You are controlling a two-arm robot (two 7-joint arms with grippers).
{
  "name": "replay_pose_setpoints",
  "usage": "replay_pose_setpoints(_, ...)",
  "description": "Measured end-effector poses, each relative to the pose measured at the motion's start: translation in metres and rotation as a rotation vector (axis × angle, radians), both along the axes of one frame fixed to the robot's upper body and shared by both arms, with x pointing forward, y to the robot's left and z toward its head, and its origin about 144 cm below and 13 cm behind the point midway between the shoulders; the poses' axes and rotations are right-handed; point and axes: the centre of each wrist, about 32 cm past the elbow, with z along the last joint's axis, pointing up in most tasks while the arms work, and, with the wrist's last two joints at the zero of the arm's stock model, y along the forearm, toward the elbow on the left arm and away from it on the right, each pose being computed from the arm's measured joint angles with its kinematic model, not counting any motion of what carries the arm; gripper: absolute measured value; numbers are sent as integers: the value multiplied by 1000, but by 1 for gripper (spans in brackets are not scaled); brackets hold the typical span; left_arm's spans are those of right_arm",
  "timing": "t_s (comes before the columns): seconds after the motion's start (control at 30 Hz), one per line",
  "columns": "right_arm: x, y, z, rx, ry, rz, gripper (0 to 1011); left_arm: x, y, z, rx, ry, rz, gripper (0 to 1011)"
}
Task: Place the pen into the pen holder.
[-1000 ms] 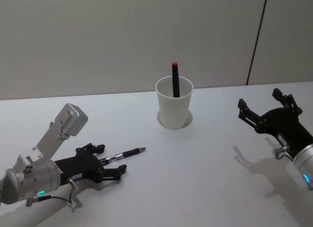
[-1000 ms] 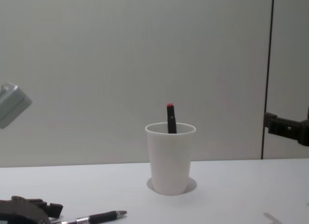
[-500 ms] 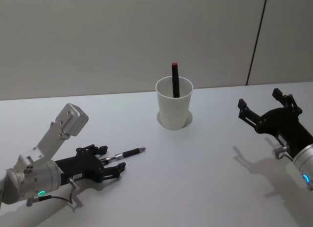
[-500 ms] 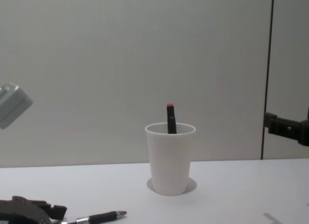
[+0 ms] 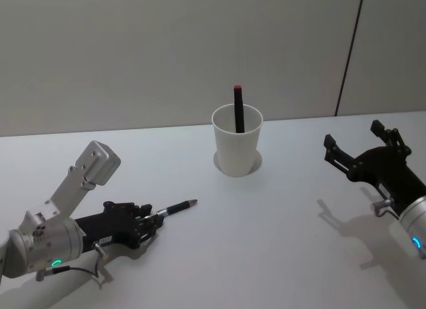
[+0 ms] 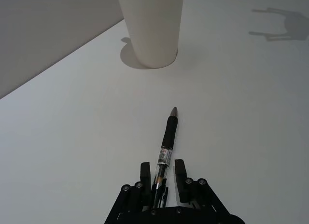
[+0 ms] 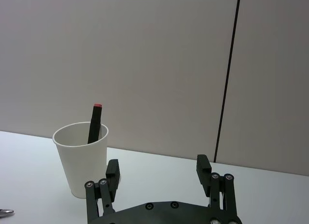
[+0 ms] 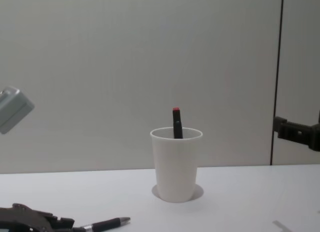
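Observation:
The pen (image 5: 174, 208) lies on the white table, tip pointing toward the pen holder (image 5: 237, 149), a white paper cup standing upright in the middle. A black marker with a red end (image 5: 237, 109) stands in the cup. My left gripper (image 5: 150, 220) is low over the table at the near left, closing around the pen's rear end; the left wrist view shows the pen (image 6: 169, 132) between its fingers (image 6: 145, 171) with the cup (image 6: 150, 31) ahead. My right gripper (image 5: 353, 134) hovers open and empty at the right, apart from the cup (image 7: 82, 161).
The white table (image 5: 266, 242) reaches back to a plain grey wall with a dark vertical seam (image 5: 349, 52) at the right. Bare tabletop lies between the pen tip and the cup.
My left gripper's fingers have partly closed from wide open around the pen's rear end. The pen, the cup and the right arm have stayed put.

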Motion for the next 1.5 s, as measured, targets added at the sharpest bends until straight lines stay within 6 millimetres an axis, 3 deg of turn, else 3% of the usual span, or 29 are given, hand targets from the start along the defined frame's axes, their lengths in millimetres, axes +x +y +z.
replay_pose_setpoints(0.17,0,0,0,0,0,0,1002,0,0,0,1,1,0,195)
replay_pose_setpoints(0.3,0,0,0,0,0,0,1002,0,0,0,1,1,1,129)
replay_pose_setpoints(0.9,0,0,0,0,0,0,1002,-1,0,0,-22,-18,6,129)
replay_pose_setpoints(1.5,0,0,0,0,0,0,1002,-10,-6,15,-196,-207,34,129)
